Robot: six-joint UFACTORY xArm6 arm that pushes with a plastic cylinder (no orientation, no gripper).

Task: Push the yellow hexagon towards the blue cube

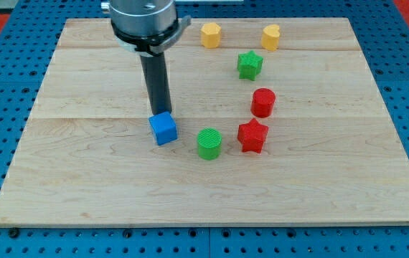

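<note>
My tip point(160, 112) sits just behind the blue cube point(163, 129), touching or nearly so; there are no fingers to report. The yellow hexagon point(210, 34) lies well apart near the table's point(82, 179) top edge, another yellow block point(270, 36) to its right.

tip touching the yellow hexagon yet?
No: my tip sits right behind the blue cube, while the yellow hexagon lies apart near the view's top.

Green star point(249, 64) above red cylinder point(262, 102).
</note>
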